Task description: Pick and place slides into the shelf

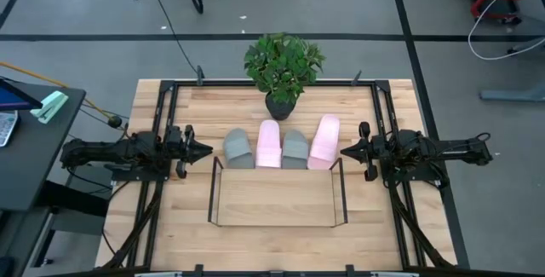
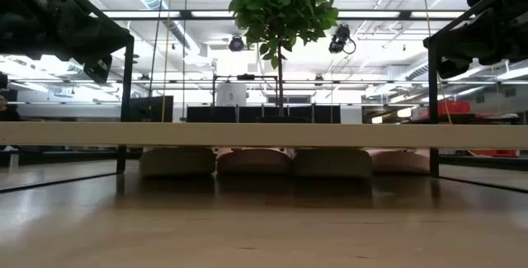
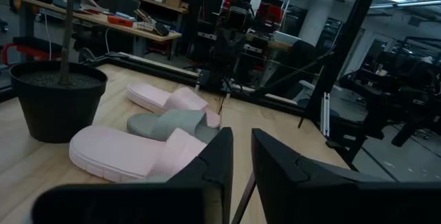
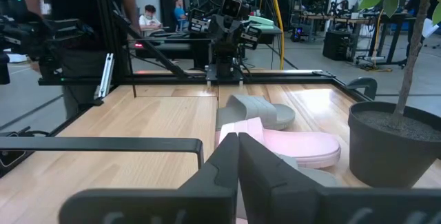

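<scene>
A: Slides first: where are they lying?

B: All four are lying in a row on the wooden table point(image 1: 170, 226), side by side and touching or nearly so. From the left arm's side they are running left grey slide point(image 1: 238, 148), left pink slide point(image 1: 269, 143), right grey slide point(image 1: 295, 147), right pink slide point(image 1: 324, 139). The right pink one is tilting slightly away from the others.

A: And the shelf?

B: The shelf point(image 1: 277, 198) is standing just in front of the row, its light board spanning about the width of the four. The slides' near ends are reaching its rear edge; in the low view they are showing under the board, behind the black wire frame. None is resting on the board.

A: What is standing behind them?

B: A potted plant point(image 1: 283, 66), its dark pot right at the far ends of the two middle slides.

A: The arms?

B: Both are hanging level above the table, pointing inward at each other. The left gripper point(image 1: 204, 149) is hovering just beside the left grey slide, its fingers point(image 3: 275, 172) standing slightly apart with a narrow gap, gripping nothing. The right gripper point(image 1: 345, 152) is hovering near the right pink slide, its fingers point(image 4: 265, 165) pressed together, empty.
</scene>
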Controlling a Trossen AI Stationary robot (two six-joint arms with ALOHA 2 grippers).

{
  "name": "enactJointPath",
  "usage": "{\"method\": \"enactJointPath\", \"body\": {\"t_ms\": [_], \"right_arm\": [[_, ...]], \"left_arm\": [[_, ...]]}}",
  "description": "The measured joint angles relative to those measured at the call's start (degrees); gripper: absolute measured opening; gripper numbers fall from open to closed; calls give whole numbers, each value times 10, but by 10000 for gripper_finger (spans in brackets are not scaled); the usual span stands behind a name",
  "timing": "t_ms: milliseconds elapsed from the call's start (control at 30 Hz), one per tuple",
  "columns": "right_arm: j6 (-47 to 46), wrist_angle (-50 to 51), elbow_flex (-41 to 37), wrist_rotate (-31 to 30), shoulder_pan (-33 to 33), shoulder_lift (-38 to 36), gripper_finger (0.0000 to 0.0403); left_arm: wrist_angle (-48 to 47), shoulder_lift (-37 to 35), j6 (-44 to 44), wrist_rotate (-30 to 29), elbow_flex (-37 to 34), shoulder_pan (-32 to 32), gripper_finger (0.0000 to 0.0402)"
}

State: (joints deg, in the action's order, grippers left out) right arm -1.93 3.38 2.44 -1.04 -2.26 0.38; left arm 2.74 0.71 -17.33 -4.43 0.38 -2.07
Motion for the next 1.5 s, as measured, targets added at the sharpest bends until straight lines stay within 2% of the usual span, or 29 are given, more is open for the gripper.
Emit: {"method": "enactJointPath", "body": {"t_ms": [1500], "right_arm": [[0, 0, 0, 0, 0, 0, 14]], "left_arm": [[0, 0, 0, 0, 0, 0, 58]]}}
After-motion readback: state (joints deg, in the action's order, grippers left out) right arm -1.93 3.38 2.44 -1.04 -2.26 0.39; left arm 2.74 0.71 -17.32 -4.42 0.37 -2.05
